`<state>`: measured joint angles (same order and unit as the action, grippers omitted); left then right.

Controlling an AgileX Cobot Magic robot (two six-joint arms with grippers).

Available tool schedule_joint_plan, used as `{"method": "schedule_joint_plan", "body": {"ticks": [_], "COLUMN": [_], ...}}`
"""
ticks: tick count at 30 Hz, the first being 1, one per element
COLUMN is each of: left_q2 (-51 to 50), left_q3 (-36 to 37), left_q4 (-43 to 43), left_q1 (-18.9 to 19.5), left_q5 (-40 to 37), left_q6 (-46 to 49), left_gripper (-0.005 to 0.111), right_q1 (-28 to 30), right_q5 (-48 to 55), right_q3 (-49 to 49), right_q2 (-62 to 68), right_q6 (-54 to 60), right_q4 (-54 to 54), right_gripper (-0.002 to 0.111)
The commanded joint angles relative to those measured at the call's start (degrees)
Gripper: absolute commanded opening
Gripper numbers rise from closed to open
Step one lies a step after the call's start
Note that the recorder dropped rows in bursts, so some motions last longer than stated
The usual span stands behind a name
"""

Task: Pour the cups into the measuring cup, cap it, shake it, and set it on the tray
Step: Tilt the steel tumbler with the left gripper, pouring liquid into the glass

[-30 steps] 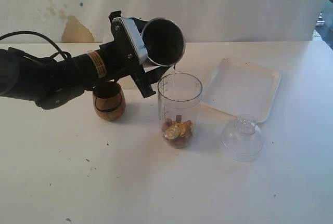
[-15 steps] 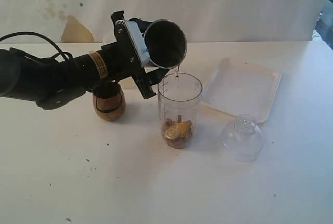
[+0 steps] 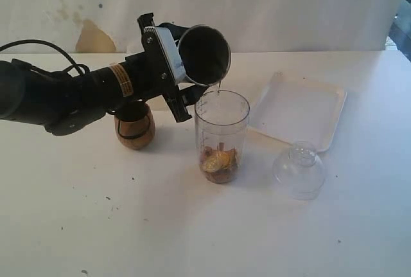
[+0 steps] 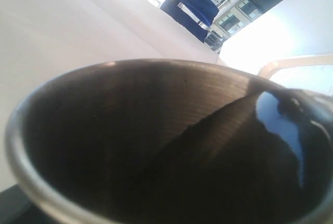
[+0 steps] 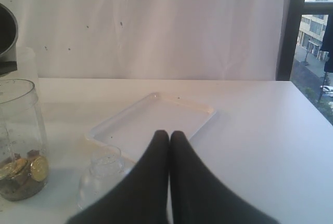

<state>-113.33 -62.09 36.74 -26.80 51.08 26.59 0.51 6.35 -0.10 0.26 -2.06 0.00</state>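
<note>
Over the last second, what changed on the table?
The left claw, gripping the steel tumbler, edged slightly toward the measuring cup and tipped it a touch more; a thin trickle falls in. Unmoved: measuring cup, wooden cup, tray, domed lid.

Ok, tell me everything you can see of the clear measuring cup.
The measuring cup is a tall clear plastic cylinder with printed marks down its side, upright and uncapped on the white table, between the wooden cup and the tray. Gold coin-like pieces and brown bits lie at its bottom. The steel tumbler tilts above its rim.
</note>
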Motion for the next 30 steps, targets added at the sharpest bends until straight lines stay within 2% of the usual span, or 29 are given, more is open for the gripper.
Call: {"method": "schedule_joint_plan", "body": {"ticks": [1, 15, 30], "left_q2": [0.79, 0.79, 0.79], "left_q3": [-0.82, -2.70, -2.70], "left_q4": [-0.72, 1.00, 1.02], "left_q1": [-0.10, -0.10, -0.10], "left_q5": [2.81, 0.72, 1.97], "left_q6": [0.59, 0.59, 2.49], "left_gripper": [0.000, 0.000, 0.000], "right_q1": [0.21, 0.21, 0.21], "right_q5": [-0.02, -0.02, -0.02], "right_q3": [0.10, 0.10, 0.10], "right_q2": [-0.26, -0.26, -0.26], "right_q6": [-0.15, -0.15, -0.15], "right_q4": [0.00, 0.00, 0.00], "right_gripper": [0.000, 0.000, 0.000]}}
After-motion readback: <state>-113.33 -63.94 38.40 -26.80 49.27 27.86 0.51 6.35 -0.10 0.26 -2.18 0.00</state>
